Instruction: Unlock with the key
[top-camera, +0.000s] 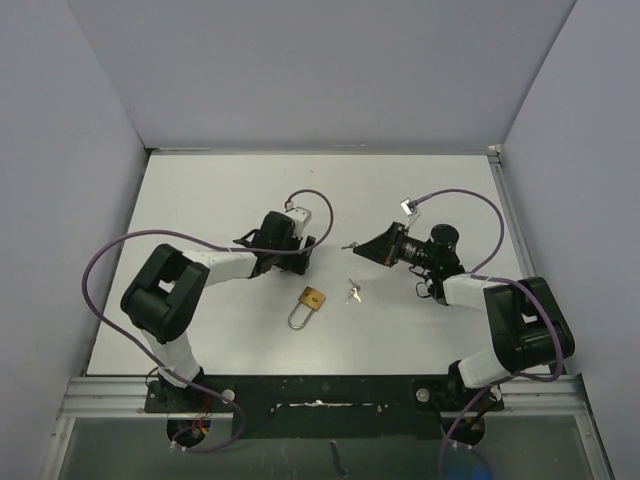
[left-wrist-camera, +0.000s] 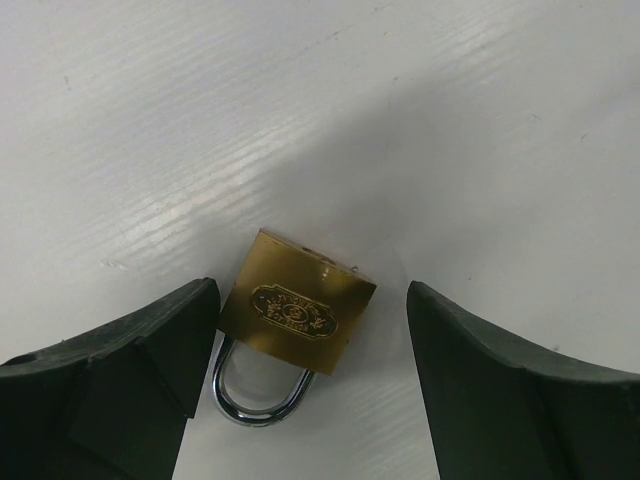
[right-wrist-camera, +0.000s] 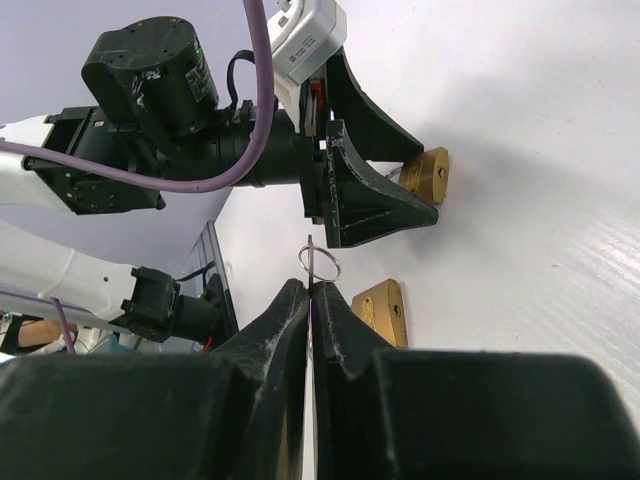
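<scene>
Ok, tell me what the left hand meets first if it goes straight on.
Probably the brass padlock, lying flat on the white table between the open fingers of the left hand; depth is unclear.

Pale grey walls enclose the white table on three sides; an aluminium rail runs along its near edge.

White links and black joint housings on left arm and right arm; purple cables; black wedge-shaped fingers; white boxy wrist module.
</scene>
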